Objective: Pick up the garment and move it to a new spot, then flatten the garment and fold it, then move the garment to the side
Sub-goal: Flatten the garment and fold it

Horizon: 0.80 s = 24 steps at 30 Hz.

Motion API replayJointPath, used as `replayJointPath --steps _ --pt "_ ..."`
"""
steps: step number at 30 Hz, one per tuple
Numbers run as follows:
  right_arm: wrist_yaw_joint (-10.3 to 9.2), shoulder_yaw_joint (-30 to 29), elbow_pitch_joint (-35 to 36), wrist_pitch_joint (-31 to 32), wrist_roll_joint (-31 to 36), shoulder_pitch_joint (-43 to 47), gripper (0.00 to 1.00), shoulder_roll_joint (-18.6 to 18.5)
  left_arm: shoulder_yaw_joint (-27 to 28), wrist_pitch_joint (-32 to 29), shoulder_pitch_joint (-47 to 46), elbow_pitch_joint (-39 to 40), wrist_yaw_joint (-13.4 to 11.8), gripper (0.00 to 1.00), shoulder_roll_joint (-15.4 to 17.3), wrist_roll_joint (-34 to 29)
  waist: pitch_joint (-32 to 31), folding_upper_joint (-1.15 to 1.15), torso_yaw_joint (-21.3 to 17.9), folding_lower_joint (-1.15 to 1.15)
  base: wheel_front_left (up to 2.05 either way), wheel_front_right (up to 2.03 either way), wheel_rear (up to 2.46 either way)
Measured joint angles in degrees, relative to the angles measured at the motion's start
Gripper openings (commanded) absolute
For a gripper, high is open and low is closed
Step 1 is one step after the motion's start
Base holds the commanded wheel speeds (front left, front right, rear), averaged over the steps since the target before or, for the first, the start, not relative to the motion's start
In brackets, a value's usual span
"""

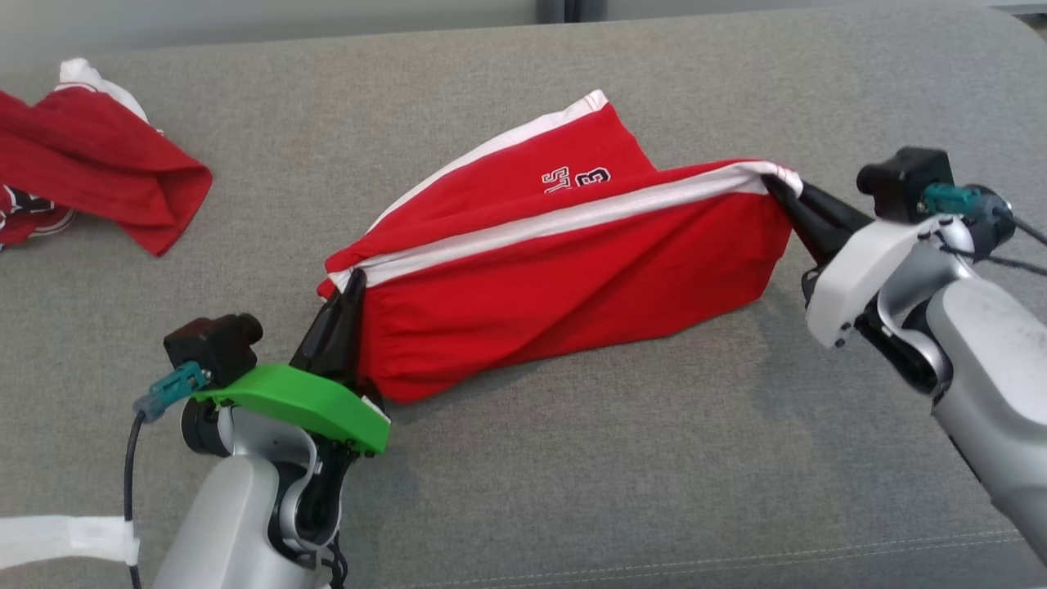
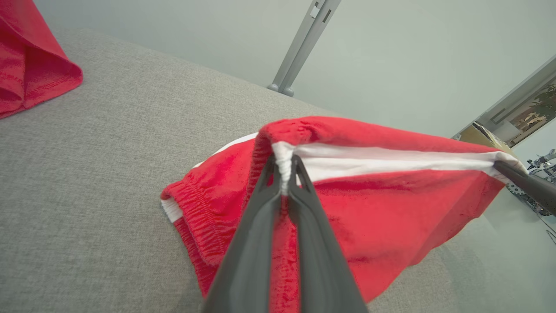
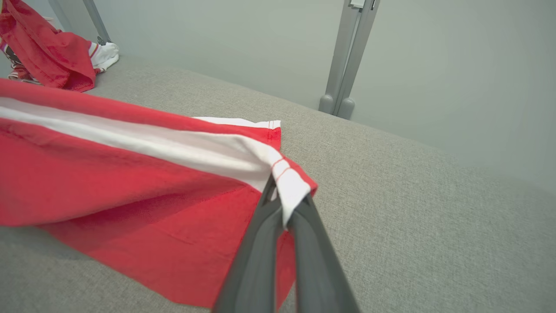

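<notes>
Left pincer [image 1: 352, 286] and right pincer [image 1: 779, 188] are each clamped on the shorts [image 1: 564, 286], striped edge raised taut. Advise equal tension and carrying the edge across squarely.

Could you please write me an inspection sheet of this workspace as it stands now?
Surface: grey fabric cushion.
Job's things: red shorts with a white stripe, held stretched at both ends, lower part resting on the cushion.
Clutter: crumpled red garment at far left.
Pincers: left pincer shut on the waistband end; right pincer shut on the hem end.
Cables: dark cable at the left wrist; thin cables at the right wrist.
Surroundings: pale wall, grey post.
</notes>
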<state>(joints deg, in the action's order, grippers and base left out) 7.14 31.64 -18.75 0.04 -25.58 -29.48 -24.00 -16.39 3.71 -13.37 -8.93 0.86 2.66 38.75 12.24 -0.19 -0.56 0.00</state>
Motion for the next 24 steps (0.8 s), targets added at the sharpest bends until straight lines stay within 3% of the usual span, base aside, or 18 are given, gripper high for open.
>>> replayJointPath --steps 4,8,24 --pt "0.01 0.7 -2.0 3.7 -2.5 -5.4 0.0 -0.5 -0.5 -1.1 -4.0 -3.8 -2.7 0.0 -0.3 0.0 2.4 0.0 1.3 0.0 0.0 0.0 0.0" --pt "0.02 0.9 -5.2 6.6 -4.5 -8.9 0.0 -0.8 -2.2 -1.7 -7.8 -7.3 -3.9 0.0 -0.7 0.2 4.5 0.0 3.1 0.0 0.0 0.0 0.0" --pt "0.01 6.5 -13.9 13.0 -8.3 -20.2 0.0 0.9 -9.2 -1.0 -18.7 -14.1 -5.1 0.0 -1.2 7.0 9.7 0.0 9.7 0.0 0.0 0.0 0.0"
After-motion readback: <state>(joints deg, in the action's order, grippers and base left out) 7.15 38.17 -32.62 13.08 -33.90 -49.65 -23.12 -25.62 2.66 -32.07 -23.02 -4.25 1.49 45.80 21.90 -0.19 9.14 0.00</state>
